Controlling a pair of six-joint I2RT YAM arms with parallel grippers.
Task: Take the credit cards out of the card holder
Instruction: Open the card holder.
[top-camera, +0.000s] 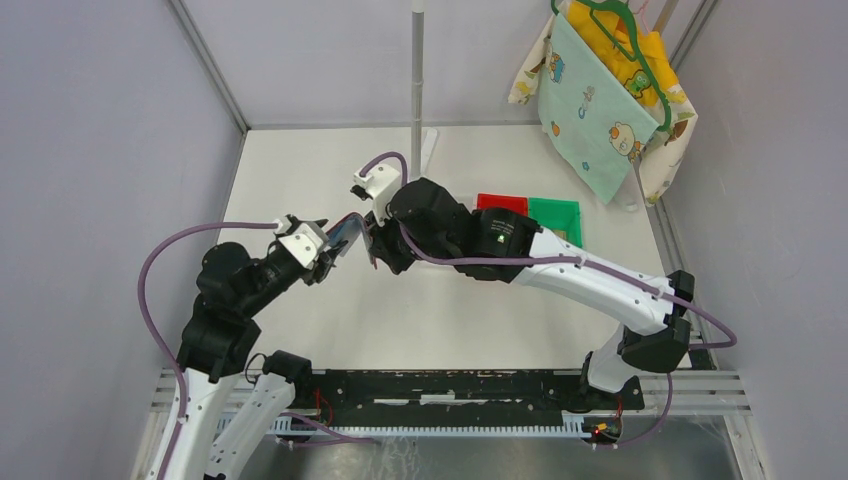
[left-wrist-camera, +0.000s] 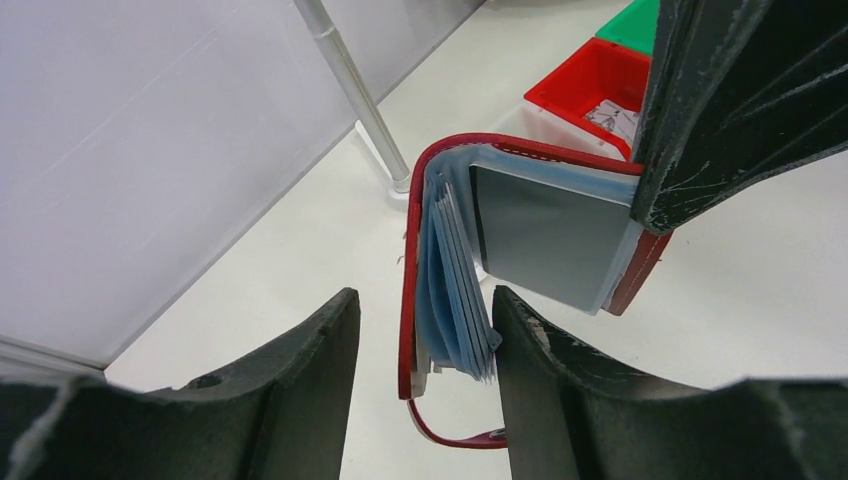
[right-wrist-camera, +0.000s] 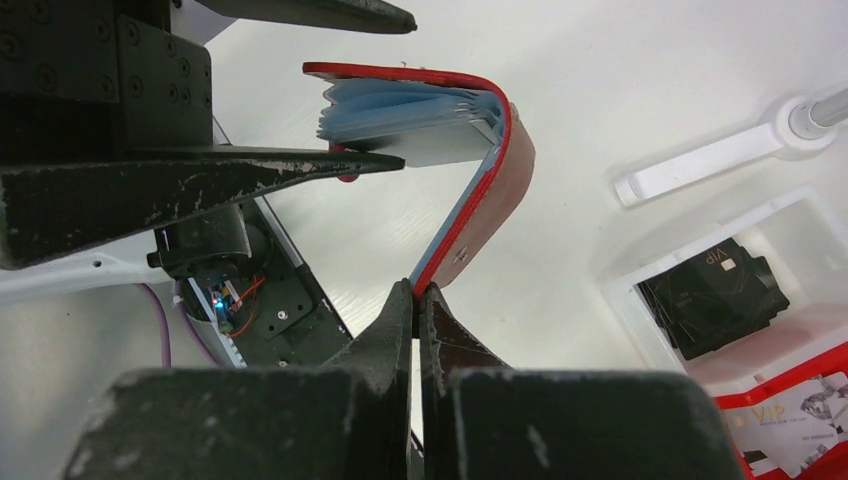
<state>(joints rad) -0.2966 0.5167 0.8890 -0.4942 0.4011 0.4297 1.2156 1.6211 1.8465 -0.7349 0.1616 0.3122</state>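
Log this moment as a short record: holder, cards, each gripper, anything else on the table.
card holder: red, open, held up off the table between both arms
credit cards: blue-grey, fanned inside holder, none out
right gripper: fingers shut on one cover's edge
left gripper: fingers open, straddling the other cover
red bin: far side of table, printed items inside

Open red card holder (left-wrist-camera: 408, 300), cards (left-wrist-camera: 550, 240) inside
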